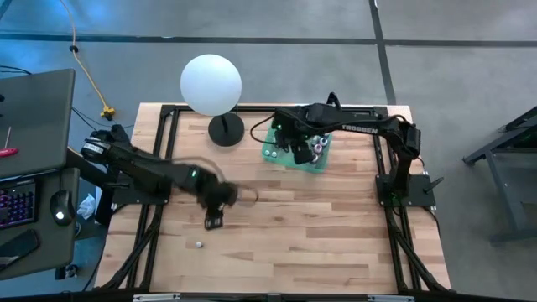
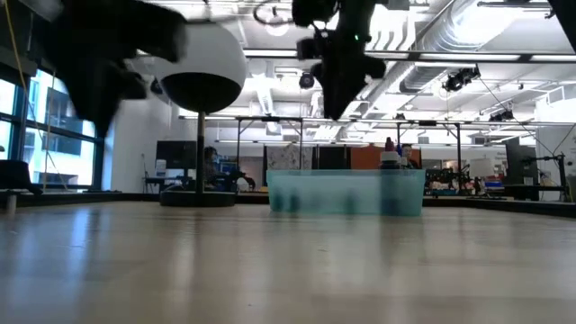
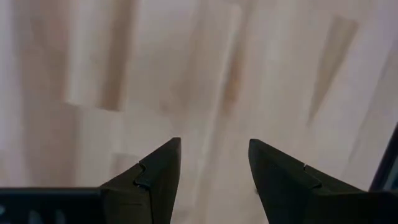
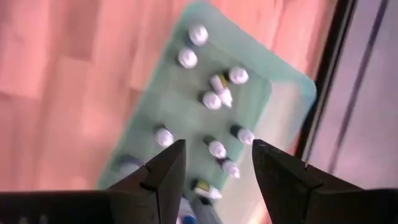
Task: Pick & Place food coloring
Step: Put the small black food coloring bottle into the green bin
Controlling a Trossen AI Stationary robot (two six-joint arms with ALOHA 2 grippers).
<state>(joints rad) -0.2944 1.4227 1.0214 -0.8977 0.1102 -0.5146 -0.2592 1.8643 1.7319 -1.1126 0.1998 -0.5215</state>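
I see a white globe lamp [image 1: 211, 84] standing near my right gripper [image 4: 217, 163], which hovers spread and empty over a green tray [image 1: 317, 163] holding the food coloring bottles [image 4: 211, 101]. Some bottles hide behind its fingers. My left gripper [image 3: 214, 163], also spread and empty, hangs above bare table [image 1: 336, 218], one stray bottle [image 1: 199, 245] nearby.

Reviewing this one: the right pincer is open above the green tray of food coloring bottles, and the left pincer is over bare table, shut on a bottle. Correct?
Not quite. The left pincer is open and holds nothing: the left wrist view shows only bare wood of the table between its fingers. The rest stands: the right pincer is open above the green tray of food coloring bottles.
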